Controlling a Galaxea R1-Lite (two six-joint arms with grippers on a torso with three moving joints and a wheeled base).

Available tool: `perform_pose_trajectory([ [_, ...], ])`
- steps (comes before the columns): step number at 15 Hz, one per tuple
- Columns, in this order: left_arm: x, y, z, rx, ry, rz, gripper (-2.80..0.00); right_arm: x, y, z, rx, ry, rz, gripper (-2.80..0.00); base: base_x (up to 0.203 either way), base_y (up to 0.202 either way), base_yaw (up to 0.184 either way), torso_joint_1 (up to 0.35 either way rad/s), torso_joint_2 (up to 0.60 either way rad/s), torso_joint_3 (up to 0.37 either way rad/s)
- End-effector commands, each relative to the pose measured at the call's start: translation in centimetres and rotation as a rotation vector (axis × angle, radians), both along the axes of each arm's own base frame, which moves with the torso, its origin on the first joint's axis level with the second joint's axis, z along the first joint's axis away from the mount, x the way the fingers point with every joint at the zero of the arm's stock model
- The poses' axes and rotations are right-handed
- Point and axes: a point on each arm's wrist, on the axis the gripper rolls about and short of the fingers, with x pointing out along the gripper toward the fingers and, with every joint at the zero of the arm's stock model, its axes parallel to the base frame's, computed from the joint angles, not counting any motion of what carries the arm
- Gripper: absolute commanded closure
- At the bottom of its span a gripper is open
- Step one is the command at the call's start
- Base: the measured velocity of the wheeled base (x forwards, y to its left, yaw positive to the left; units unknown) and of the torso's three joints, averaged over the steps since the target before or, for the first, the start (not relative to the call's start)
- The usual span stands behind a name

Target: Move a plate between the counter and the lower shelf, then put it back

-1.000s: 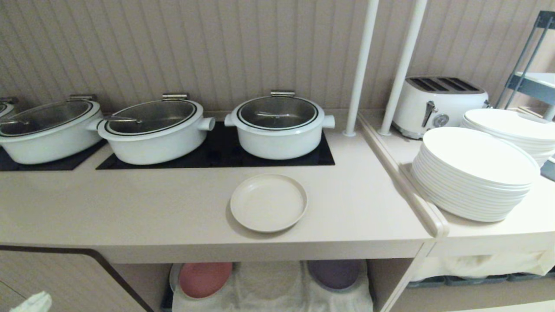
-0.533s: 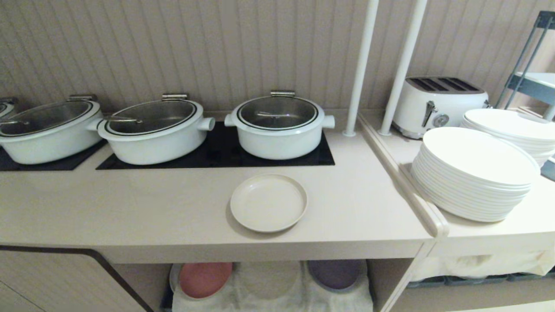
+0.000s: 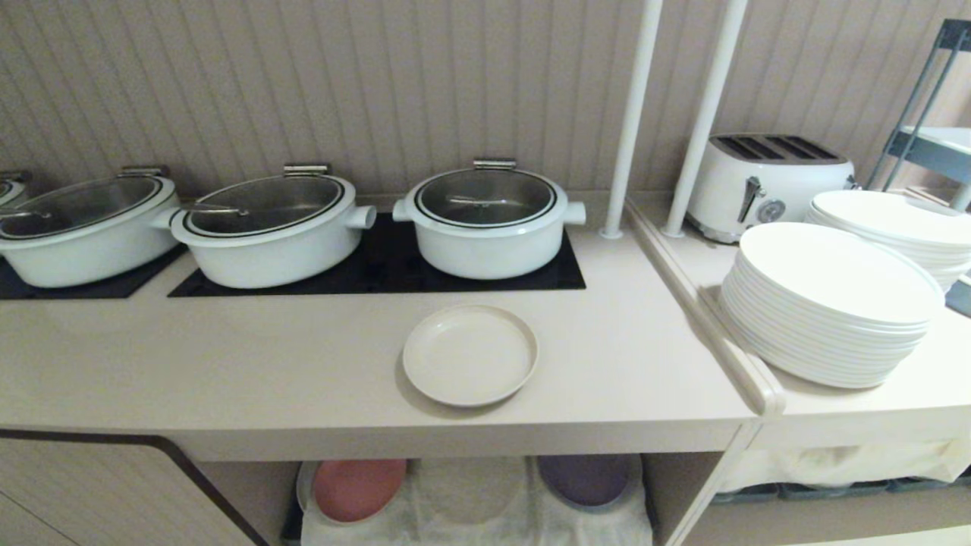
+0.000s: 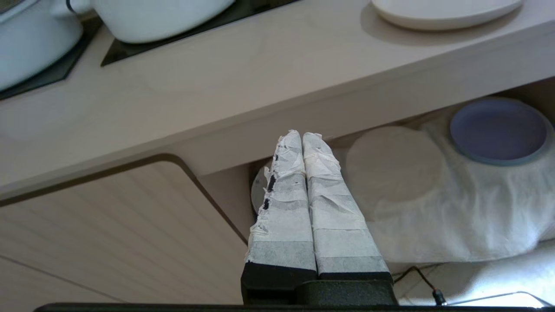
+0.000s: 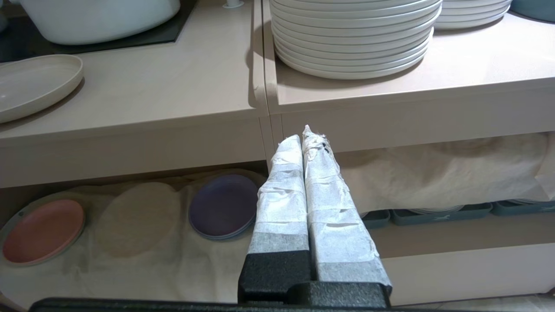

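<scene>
The plate point(image 3: 469, 355) lay flat on the tabletop point(image 3: 227, 364), up and beyond the left end effector point(image 4: 302, 138), whose taped fingers were pressed together on nothing, pointing at the tabletop's front edge. The right end effector point(image 5: 305, 138) hung low too, fingers together and empty, the plate up and off to its side. Beneath, the lower shelf point(image 3: 470, 523) held a pink plate point(image 3: 356, 487) and a purple plate point(image 3: 582, 479) on its cloth point(image 5: 143, 268), with a bare round patch between them, likely where the plate belonged.

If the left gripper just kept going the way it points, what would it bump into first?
Probably the thick front edge of the long pale-beige counter: the shut left gripper points at it, though depth is hard to judge.
</scene>
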Motion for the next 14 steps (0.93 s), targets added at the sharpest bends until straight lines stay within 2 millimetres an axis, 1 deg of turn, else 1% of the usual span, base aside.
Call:
perform_pose_trajectory([
  [1, 0.0, 0.0, 0.0, -0.004, -0.004, -0.001, 0.0, 0.0, 0.0, 0.0, 0.0, 0.0, -0.001, 0.0, 0.0, 0.0, 0.0, 0.0, 0.0, 0.0],
  [5, -0.7, 0.1, -0.1, -0.015, -0.075, 0.041, 0.0, 0.0, 0.0, 0.0, 0.0, 0.0, 0.001, 0.0, 0.0, 0.0, 0.0, 0.0, 0.0, 0.0],
  [8, -1.3, 0.1, -0.2, -0.047, -0.081, 0.044, 0.0, 0.0, 0.0, 0.0, 0.002, -0.001, 0.001, 0.0, 0.0, 0.0, 0.0, 0.0, 0.0, 0.0],
  [9, -1.5, 0.1, 0.4, -0.086, -0.099, 0.039, 0.0, 0.0, 0.0, 0.0, 0.002, -0.001, 0.001, 0.0, 0.0, 0.0, 0.0, 0.0, 0.0, 0.0],
  [10, -1.5, 0.1, 0.4, -0.097, -0.099, 0.036, 0.0, 0.0, 0.0, 0.0, 0.0, 0.0, 0.0, 0.0, 0.0, 0.0, 0.0, 0.0, 0.0, 0.0],
  [12, -1.1, 0.1, -1.0, -0.093, -0.049, 0.059, 0.0, 0.0, 0.0, 0.0, 0.0, 0.0, -0.001, 0.0, 0.0, 0.0, 0.0, 0.0, 0.0, 0.0],
  [14, -0.9, 0.2, -1.5, -0.102, -0.034, 0.081, 0.0, 0.0, 0.0, 0.0, 0.0, 0.0, 0.001, 0.0, 0.0, 0.0, 0.0, 0.0, 0.0, 0.0],
])
